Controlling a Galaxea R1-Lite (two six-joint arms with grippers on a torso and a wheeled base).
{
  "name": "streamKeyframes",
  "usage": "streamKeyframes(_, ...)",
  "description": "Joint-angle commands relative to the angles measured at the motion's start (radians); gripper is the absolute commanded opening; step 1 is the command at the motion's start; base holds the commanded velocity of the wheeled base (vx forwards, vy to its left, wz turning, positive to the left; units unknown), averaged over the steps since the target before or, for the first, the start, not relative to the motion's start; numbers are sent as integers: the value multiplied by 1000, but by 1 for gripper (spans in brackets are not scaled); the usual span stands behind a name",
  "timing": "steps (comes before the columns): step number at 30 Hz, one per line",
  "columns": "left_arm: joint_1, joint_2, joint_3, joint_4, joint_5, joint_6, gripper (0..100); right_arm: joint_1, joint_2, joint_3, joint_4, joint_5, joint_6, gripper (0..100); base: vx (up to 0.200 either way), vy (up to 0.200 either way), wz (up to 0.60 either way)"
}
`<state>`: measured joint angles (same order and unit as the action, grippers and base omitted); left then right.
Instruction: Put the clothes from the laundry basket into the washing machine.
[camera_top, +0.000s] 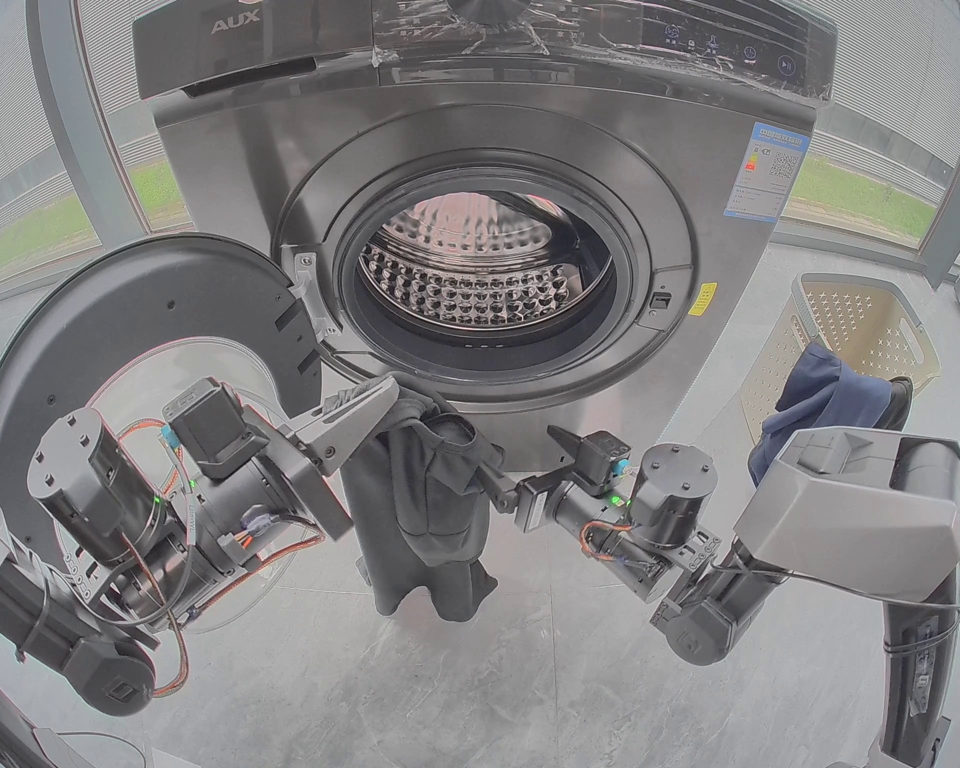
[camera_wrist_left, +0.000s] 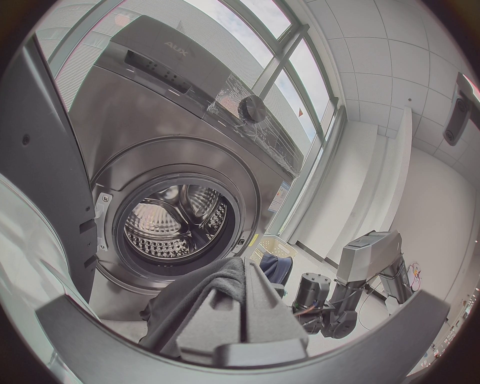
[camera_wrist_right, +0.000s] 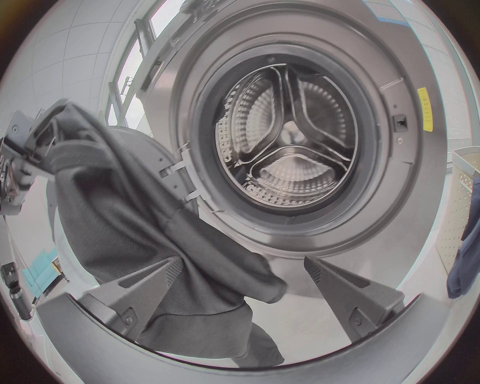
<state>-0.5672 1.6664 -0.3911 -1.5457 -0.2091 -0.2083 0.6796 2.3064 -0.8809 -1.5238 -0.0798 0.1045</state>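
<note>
**A:** What's nearest you?

**B:** My left pincer (camera_top: 388, 398) is pressed together on the top of a dark grey garment (camera_top: 420, 500). The garment hangs free above the floor (camera_top: 500, 680), at 6 o'clock from the drum mouth. My right pincer (camera_top: 515, 458) is spread wide at the cloth's 3 o'clock, brushing the folds but pinching nothing.

**A:** And beyond that?

**B:** At 12 o'clock is the washing machine (camera_top: 620, 150). Its drum (camera_top: 470, 260) looks bare, and the door (camera_top: 130, 300) is swung out to 9 o'clock. At 2 o'clock is the laundry basket (camera_top: 870, 310), with a blue garment (camera_top: 825, 395) draped over its rim.

**A:** Which step is this?

**B:** Carrying the grey piece in, I'd say. Next I should lift it up and forward so the hanging hem clears the lower lip, then let go deep inside. The blue one hasn't been picked up yet.
</note>
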Motion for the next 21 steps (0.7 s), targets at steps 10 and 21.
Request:
streamKeyframes(10, 0, -7, 5, -1, -1, 0, 0, -41, -45, 16, -9, -2, 3, 100, 0, 0, 0)
streamKeyframes(21, 1, -5, 0, -1, -1, -2, 0, 127, -56, 132, -10, 0, 3, 100, 0, 0, 0)
